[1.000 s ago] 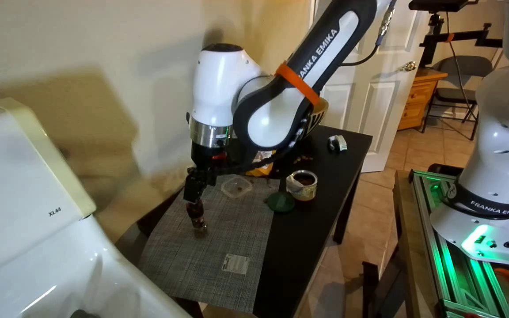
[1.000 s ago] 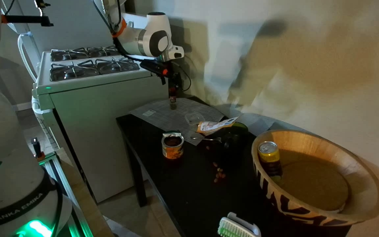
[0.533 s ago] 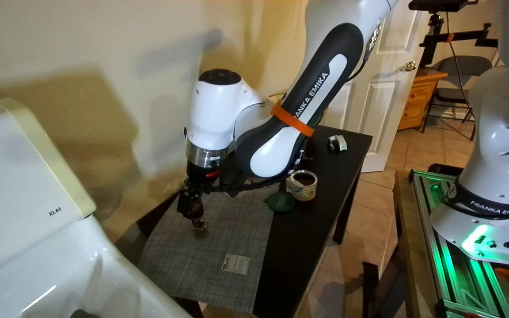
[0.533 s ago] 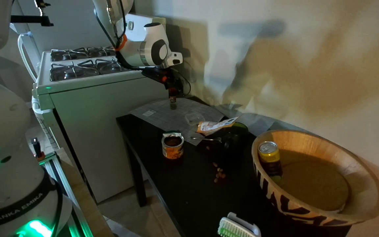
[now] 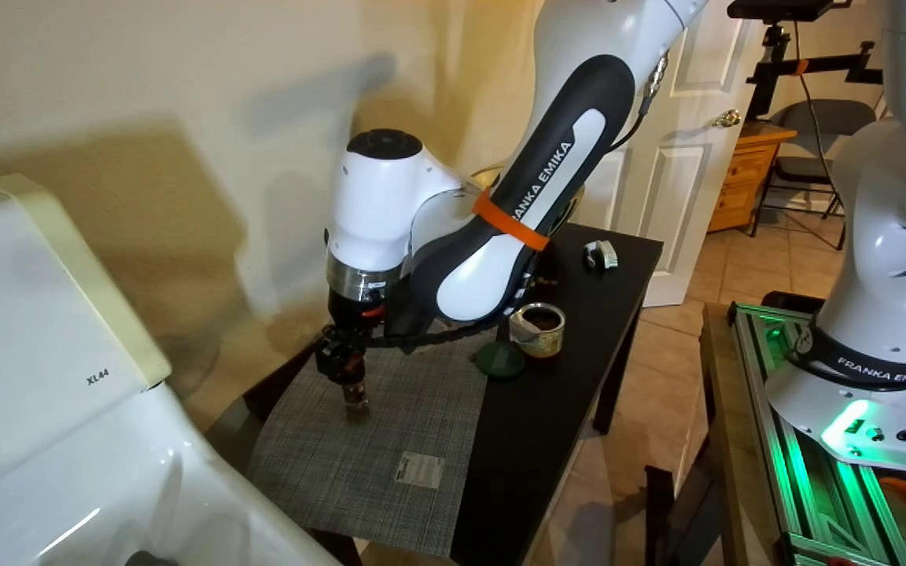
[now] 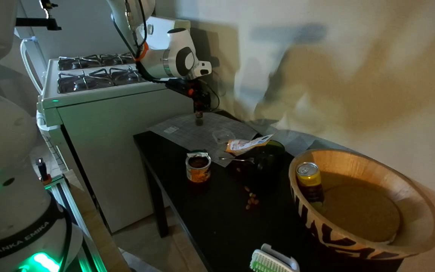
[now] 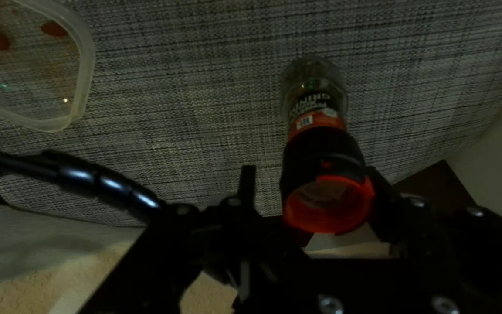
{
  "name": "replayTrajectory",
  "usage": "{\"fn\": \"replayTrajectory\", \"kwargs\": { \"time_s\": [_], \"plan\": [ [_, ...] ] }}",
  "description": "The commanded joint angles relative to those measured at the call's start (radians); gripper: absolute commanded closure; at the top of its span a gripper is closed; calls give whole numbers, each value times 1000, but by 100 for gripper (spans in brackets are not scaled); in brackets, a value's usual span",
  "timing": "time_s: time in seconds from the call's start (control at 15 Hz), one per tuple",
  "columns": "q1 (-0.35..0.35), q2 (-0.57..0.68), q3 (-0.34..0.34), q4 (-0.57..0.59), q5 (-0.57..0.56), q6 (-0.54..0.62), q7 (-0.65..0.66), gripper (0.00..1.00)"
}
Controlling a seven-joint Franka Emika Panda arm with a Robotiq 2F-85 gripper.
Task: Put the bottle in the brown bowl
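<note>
Since the frame of a second ago, my pincer (image 7: 310, 170) has sunk lower over the bottle (image 7: 318, 117), which keeps its place, upright on the grey placemat (image 5: 374, 472). Its black cap with the red ring now sits between my spread fingers (image 7: 247, 182): in the wrist view a gap shows on one side, while on the other the finger lies so close that I cannot tell whether it touches. With that gap I take myself to be holding nothing yet, and I judge the step in hand to be the end of the approach, just ahead of the grasp. Near the bottle, on the same placemat, lies a clear dish (image 7: 87, 61); further along the worktop (image 6: 217, 211) stand a tin (image 6: 198, 172) and, well apart at the opposite end, the brown bowl (image 6: 364, 167) with a yellow can (image 6: 310, 179) inside, close to its wall. Next, I think, I should centre on the cap, squeeze firmly, lift straight up so the base clears the placemat, then carry the bottle past the tin and set it down on the bowl's floor, beside the can.
</note>
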Motion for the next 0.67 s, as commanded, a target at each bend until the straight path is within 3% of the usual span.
{"fn": "replayTrajectory", "kwargs": {
  "time_s": [0.0, 0.13, 0.27, 0.4, 0.6],
  "plan": [
    [17, 30, -9, 23, -1, -10, 29, 71],
    [21, 17, -8, 23, 1, -23, 31, 79],
    [-1, -39, 22, 13, 24, -79, -2, 79],
    [-4, -123, 11, 4, 5, -157, 0, 79],
    [-7, -240, -45, 32, -103, -377, 79, 79]
  ]
}}
